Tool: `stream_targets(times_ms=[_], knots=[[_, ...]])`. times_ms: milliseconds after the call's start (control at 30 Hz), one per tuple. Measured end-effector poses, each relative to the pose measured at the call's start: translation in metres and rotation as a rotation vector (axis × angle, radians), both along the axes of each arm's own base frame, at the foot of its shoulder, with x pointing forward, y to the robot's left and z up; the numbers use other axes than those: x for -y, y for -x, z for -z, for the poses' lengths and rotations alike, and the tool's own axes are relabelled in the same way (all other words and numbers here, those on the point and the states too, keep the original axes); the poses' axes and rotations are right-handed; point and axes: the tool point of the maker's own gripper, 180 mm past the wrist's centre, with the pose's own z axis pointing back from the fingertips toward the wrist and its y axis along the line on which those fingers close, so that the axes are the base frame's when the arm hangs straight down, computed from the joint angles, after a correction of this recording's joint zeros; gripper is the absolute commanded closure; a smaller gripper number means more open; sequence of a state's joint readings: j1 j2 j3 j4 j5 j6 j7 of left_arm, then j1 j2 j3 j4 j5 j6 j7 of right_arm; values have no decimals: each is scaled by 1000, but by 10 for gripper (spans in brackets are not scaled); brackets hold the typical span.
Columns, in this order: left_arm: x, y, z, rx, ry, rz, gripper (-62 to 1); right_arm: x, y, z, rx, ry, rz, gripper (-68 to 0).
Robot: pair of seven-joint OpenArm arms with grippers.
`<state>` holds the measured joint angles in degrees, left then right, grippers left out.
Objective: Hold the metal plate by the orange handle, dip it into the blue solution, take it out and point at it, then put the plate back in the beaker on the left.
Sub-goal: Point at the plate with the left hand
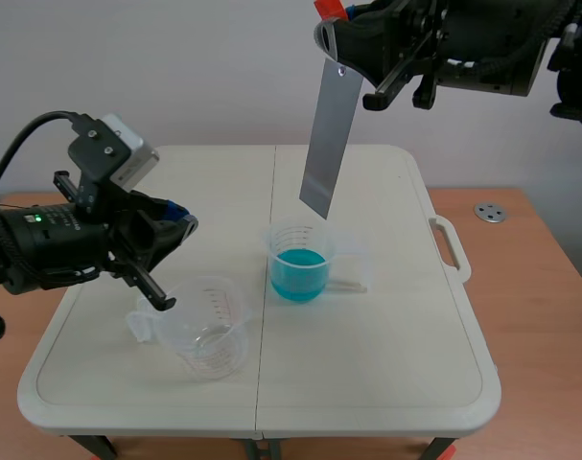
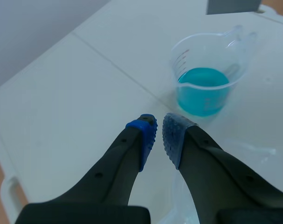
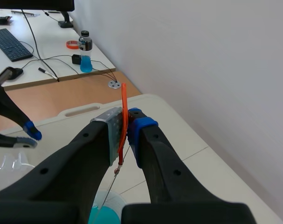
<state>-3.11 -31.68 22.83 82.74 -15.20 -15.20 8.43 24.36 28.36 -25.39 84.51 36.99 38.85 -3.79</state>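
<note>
Grey metal plate [image 1: 329, 144] with orange handle [image 3: 124, 121]; turquoise-blue solution [image 1: 298, 270] in a clear beaker [image 2: 178, 51]; blue dotted pads [image 2: 148, 135]; cream-white table [image 1: 386, 345].

The left gripper [image 2: 159, 134], its blue pads a sliver apart, hovers over the white counter [image 2: 71, 98]. At one o'clock ahead stands a clear beaker [image 2: 190, 53] of blue solution [image 2: 204, 91], with the grey metal plate [image 2: 232, 5] just beyond it.

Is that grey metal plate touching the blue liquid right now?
Apart. The scene view shows the metal plate hanging with its lower edge above the beaker, clear of the blue solution.
</note>
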Motion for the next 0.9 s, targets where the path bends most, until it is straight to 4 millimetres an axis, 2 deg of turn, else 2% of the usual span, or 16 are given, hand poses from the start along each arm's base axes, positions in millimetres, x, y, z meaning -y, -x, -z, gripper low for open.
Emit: stream_targets(times_ms=[167,367,500,633,900], knots=[[26,-6,8,-16,17,51,-94,-9,0,-4,12,13,-24,-13],[40,-25,14,-8,9,50,-94,-17,4,-2,10,27,-51,-13],[50,-35,8,12,18,55,-94,-17,4,-1,8,29,-53,-13],[52,-41,2,29,27,54,-94,-20,4,0,3,31,-54,-13],[52,-41,4,36,10,58,-94,-22,4,0,0,28,-57,-13]])
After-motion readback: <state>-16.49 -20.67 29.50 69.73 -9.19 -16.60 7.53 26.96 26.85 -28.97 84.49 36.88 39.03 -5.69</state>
